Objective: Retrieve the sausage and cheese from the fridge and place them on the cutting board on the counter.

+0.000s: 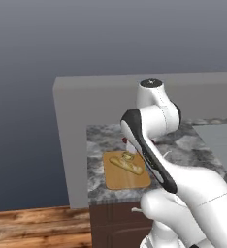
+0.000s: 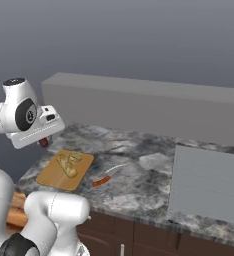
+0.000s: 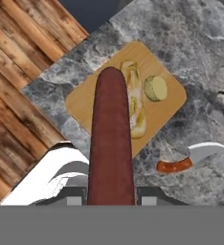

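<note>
Nearest the hand camera, the gripper (image 3: 111, 198) is closed down on the sausage (image 3: 111, 143), which juts straight out between the two dark tips and hangs in the air above the cutting board (image 3: 166, 112). In the right base view the sausage's dark red end (image 2: 44, 142) peeps out just below the white hand, above and a little behind the board's (image 2: 51, 175) far left corner.

Below it, the board already carries a pale elongated piece of food (image 3: 135, 103) and a small round yellowish piece (image 3: 155, 88), presumably the cheese. These take up the middle and the far part of the board, leaving bare wood along the side facing the floor.

Just off the board, on the counter (image 3: 205, 62), lies a knife (image 3: 190, 160) with an orange-red handle and a curved blade.

The step in hand appears to be setting the sausage down. Doing it well would mean lowering it over the bare strip, laying it flat rather than dropping it on end so it does not roll off, and releasing only once it rests on the wood.
</note>
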You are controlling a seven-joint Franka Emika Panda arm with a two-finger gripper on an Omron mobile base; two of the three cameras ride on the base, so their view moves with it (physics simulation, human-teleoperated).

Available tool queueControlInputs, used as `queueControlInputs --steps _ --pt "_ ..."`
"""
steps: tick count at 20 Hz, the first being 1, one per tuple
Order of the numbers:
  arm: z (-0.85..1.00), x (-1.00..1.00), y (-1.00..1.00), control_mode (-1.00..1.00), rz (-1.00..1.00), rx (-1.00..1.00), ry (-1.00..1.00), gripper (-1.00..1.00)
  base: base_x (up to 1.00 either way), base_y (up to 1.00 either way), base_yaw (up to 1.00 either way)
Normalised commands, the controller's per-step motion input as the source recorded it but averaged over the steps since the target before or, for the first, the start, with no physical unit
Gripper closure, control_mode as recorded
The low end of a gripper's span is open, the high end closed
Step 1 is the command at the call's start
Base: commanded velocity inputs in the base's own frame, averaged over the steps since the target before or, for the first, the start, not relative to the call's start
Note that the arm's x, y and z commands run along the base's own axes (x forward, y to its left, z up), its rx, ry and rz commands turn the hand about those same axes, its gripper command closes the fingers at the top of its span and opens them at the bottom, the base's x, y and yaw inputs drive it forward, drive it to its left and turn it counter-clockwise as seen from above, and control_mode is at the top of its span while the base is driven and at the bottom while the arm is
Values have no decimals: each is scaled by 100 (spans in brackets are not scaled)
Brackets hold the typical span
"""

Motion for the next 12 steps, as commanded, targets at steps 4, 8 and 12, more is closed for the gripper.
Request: queueControlInputs --steps 4,8,12 --pt "-60 39 36 -100 3 0 11 100 0 0 0" --pt "-55 40 22 -100 1 0 9 100 0 0 0" --pt "-45 26 15 -100 0 0 8 100 0 0 0"
